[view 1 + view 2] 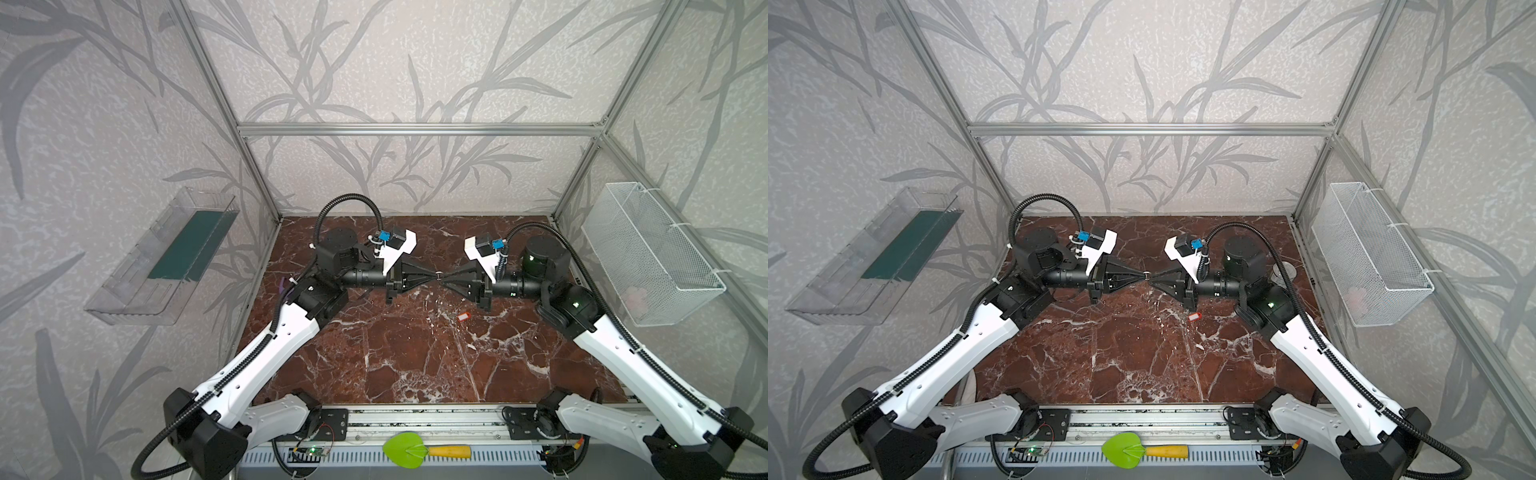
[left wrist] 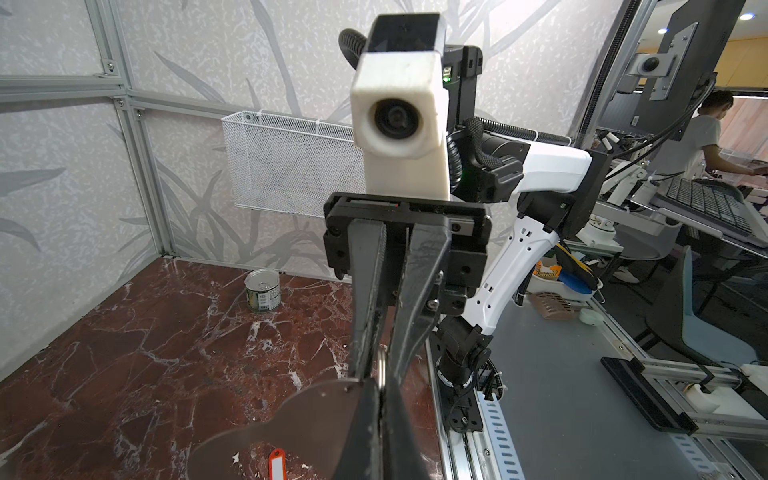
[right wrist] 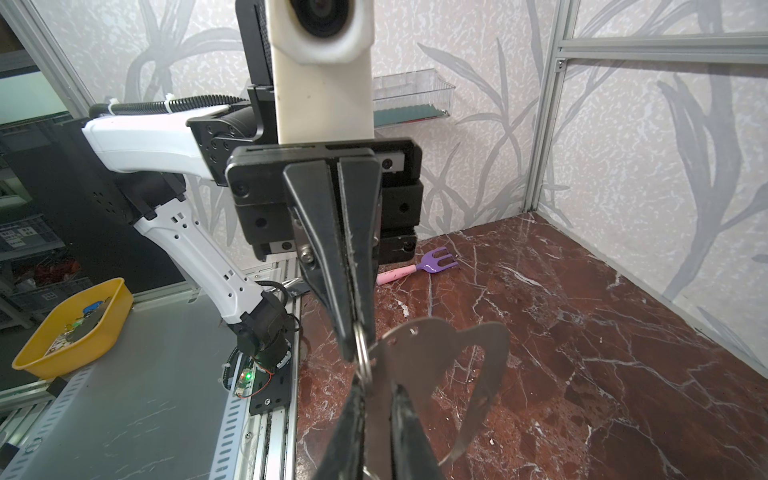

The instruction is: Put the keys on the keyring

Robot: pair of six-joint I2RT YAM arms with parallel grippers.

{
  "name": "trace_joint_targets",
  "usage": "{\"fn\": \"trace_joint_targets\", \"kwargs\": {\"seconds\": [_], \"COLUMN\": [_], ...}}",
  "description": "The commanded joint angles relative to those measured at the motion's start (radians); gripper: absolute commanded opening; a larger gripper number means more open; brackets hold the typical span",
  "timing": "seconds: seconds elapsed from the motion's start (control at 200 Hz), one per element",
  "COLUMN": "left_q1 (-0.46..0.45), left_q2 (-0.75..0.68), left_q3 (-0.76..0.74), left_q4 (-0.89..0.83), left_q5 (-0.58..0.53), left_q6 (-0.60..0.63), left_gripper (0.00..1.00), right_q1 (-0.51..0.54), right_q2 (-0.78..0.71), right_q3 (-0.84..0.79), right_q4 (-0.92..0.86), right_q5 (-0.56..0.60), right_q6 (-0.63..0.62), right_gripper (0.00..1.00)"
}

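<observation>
Bench (image 1: 395,365): red-brown marbled top inside a cell papered with grey leaves; near the work it carries only the keys.
Keyring (image 3: 436,365): held in the air over the bench between the two arms. Its flat plate hangs from a small split ring (image 3: 360,353). It is probably raised so that both arms can reach the ring from either side.
Left gripper (image 3: 353,347): fingers (image 3: 328,249) are pinched tight on the split ring, so this arm acts as the holder.
Right gripper (image 2: 381,374): faces the keyring from the opposite side, tip to tip with the left one. Its fingers (image 2: 419,291) have narrowed about the ring and the plate's edge, but I cannot tell whether they already bear on it. It looks placed to steady the ring or pry it open.
Keys (image 1: 463,316): the red tag with its white label lies flat on the bench, below the keyring and off toward the right arm's side. It is well apart from the keyring and untouched. The metal key itself is too small to make out.
Stage: the keys are not yet threaded; they must be picked up first.
</observation>
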Motion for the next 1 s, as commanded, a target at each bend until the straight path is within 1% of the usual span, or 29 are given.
{"fn": "trace_joint_targets", "kwargs": {"seconds": [0.0,0.18,0.31,0.505,0.615,0.67,0.69,0.76,0.825,0.9,0.995], "left_q1": [-0.001,-0.001,-0.001,-0.001,-0.001,-0.001,-0.001,0.0,0.002,0.003,0.003], "left_q2": [-0.003,0.003,0.003,0.003,-0.005,-0.013,-0.018,-0.038,-0.065,-0.097,-0.118], "left_q3": [-0.01,-0.014,-0.017,-0.027,-0.037,-0.043,-0.044,-0.034,-0.01,0.009,0.035], "left_q4": [0.037,0.045,0.062,0.07,0.065,0.058,0.05,-0.024,-0.137,-0.238,-0.335], "left_q5": [0.021,0.024,0.027,0.021,-0.003,-0.034,-0.043,-0.098,-0.166,-0.235,-0.29], "left_q6": [-0.006,-0.012,-0.021,-0.027,-0.025,-0.023,-0.019,0.023,0.092,0.149,0.2], "left_gripper": [0.0,0.0,0.0,0.0,0.0,0.05,0.08,0.27,0.38,0.43,0.45], "right_q1": [-0.004,-0.004,-0.004,-0.003,-0.003,-0.003,-0.003,-0.004,-0.004,-0.004,-0.003], "right_q2": [0.006,0.01,0.019,0.033,0.038,0.042,0.045,0.054,0.062,0.07,0.089], "right_q3": [0.015,0.016,0.019,0.025,0.033,0.045,0.052,0.081,0.109,0.141,0.188], "right_q4": [0.047,0.056,0.062,0.07,0.048,0.015,-0.004,-0.094,-0.194,-0.3,-0.431], "right_q5": [-0.029,-0.031,-0.036,-0.05,-0.049,-0.04,-0.034,-0.009,0.038,0.087,0.137], "right_q6": [0.019,0.025,0.035,0.05,0.042,0.028,0.019,-0.028,-0.087,-0.15,-0.226], "right_gripper": [0.15,0.14,0.11,0.0,0.0,0.0,0.0,0.0,0.0,0.0,0.0]}}
